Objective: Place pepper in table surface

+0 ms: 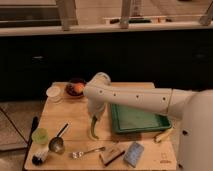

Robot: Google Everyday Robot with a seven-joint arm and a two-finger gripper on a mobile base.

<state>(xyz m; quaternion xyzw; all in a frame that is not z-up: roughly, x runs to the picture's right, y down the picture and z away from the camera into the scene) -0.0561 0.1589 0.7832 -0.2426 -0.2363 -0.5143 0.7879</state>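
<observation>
My gripper (pixel 95 115) points down over the table surface (pixel 65 114), its fingers opening to let go of the pepper (pixel 93 128). The pepper is upright just below them, its tip at or just above the wood; I cannot tell which. I'd finish opening, keep clear of the green tray (pixel 142 121) beside the fingers, then lift away.

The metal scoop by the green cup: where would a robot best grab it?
Take the metal scoop by its slim handle, probably from straight above with the jaws across it: the handle lies flat on the table surface, while the bowl is round and wide. The gripper is busy, letting go of the pepper beside the tray.
</observation>
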